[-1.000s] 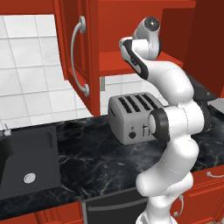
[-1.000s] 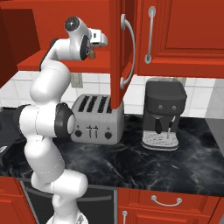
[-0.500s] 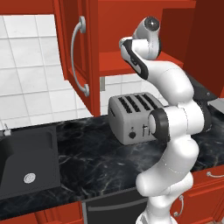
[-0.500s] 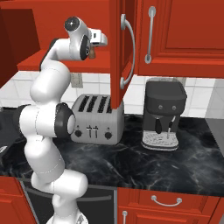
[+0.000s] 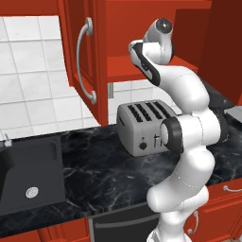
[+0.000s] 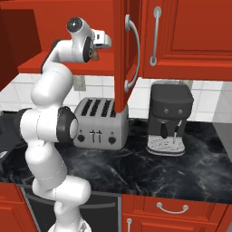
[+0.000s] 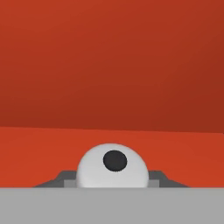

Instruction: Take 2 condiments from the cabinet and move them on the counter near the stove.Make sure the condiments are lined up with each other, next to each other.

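- Up inside the open cabinet [image 6: 68,27], above its red shelf [image 5: 124,71]: gripper [image 6: 95,53] reached in, mostly masked by the white wrist in both base views.
- Between the fingers, close against the camera in the hand view: pale rounded top with a dark hole, belonging to a mill [image 7: 113,168]; body hidden below by the grey band of the gripper.
- Seen from the right base view as a small brown shape [image 6: 95,55] under the hand, too small for any detail.
- Fingers [image 7: 61,178] visible merely as grey slivers on either side of that top, seemingly closed against it; firmness of grasp impossible to confirm.
- Second mill hidden or too small to find; position not possible to state.
- Cabinet door [image 5: 85,61] swung open toward the camera, curved silver handle [image 5: 84,66] facing out; top edge cut off by the frame.
- Door edge covering part of the toaster [image 6: 100,123] in the right base view.
- On the black counter [image 6: 149,170]: toaster directly below the shelf, coffee machine [image 6: 168,118] further right, well apart from the toaster.
- At the far left of the left base view: black sink [image 5: 26,182], partly cut off.
- Counter's right end cut off by the frame in the left base view.
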